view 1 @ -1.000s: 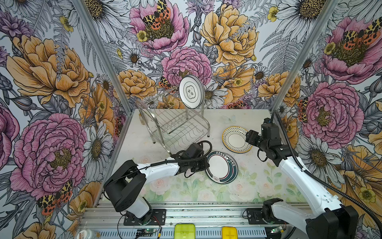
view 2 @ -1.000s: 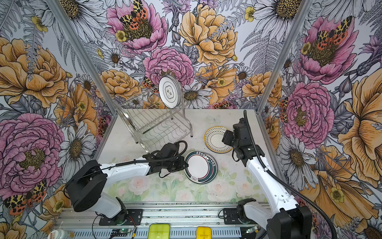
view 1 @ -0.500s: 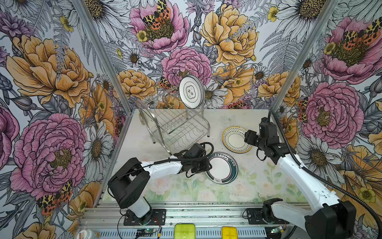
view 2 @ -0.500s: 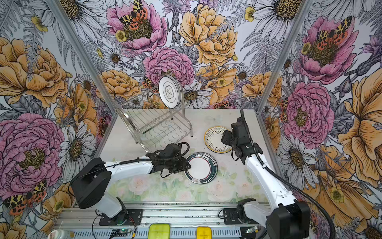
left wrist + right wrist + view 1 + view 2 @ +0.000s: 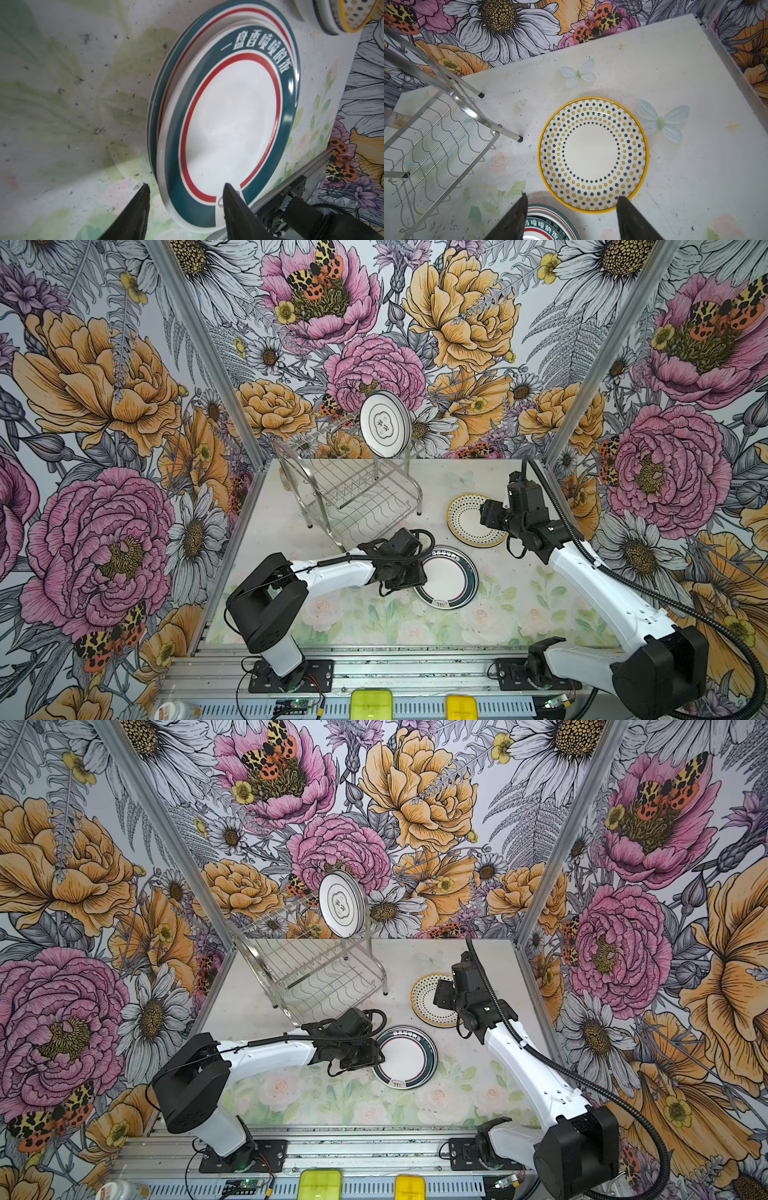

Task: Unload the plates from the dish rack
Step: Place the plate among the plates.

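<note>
the left hand (image 5: 186, 185) is low at the counter (image 5: 519, 605), at the edge of the stack of banded plates (image 5: 228, 124) with teal and red rings. its two fingers stand clearly apart, one over the rim of the top plate and one over the bare counter, and they grip nothing. in both top views this stack lies flat in the middle of the counter, in front of the dish rack (image 5: 353, 493) and apart from it.

the right hand (image 5: 572, 196) hangs above the near edge of the dotted plate (image 5: 591, 153), its fingers also wide apart and empty. this plate has a yellow rim and lies flat on the counter, to the right of the rack and near the banded stack.

white plates stand on their edges in the upper tier of the rack, at the far right end.
</note>
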`<state>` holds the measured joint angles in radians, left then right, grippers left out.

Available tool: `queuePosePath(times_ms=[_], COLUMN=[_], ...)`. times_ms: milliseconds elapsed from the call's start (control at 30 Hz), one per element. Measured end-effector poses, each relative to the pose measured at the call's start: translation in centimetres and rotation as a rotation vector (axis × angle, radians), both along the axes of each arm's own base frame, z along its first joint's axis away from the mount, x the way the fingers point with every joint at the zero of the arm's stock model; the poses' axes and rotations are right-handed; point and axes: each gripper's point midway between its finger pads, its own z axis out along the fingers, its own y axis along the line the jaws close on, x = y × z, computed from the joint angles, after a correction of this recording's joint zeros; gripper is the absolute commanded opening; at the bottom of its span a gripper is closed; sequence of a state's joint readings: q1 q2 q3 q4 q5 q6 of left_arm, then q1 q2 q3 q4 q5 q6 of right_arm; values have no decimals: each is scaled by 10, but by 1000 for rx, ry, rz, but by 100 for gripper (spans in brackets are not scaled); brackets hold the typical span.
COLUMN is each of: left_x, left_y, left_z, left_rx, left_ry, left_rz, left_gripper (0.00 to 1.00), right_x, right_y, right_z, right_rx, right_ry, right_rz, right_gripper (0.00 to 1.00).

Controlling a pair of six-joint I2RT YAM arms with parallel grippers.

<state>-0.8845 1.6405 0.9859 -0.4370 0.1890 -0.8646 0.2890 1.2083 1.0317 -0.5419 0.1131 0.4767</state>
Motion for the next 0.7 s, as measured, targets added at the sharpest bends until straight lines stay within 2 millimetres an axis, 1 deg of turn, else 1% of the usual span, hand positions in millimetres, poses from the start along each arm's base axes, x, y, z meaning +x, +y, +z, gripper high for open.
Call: queuePosePath(times_ms=[100,233,333,533,700], left_x=[0,2,2,0,0], left_y=[-1,-8,-12,-9,-4], left_z=[2,6,4,-1,-1], left_rx=[9,14,24,50,77], left_ry=[-2,-10,-8,5,2], left_rz=[-5,-19,-27,-39,-35], left_gripper=[60,60,60,62,67], right_x=[0,0,0,0,5], right_y=[1,1,0,0,2], right_z=[0,0,0,1,11], right_rx=[-1,-7,-11,-20,-18], right_ry=[1,0,-1,-2,-20], right_rz=[3,7,3,9,14], right_gripper=[70,70,70,70,72])
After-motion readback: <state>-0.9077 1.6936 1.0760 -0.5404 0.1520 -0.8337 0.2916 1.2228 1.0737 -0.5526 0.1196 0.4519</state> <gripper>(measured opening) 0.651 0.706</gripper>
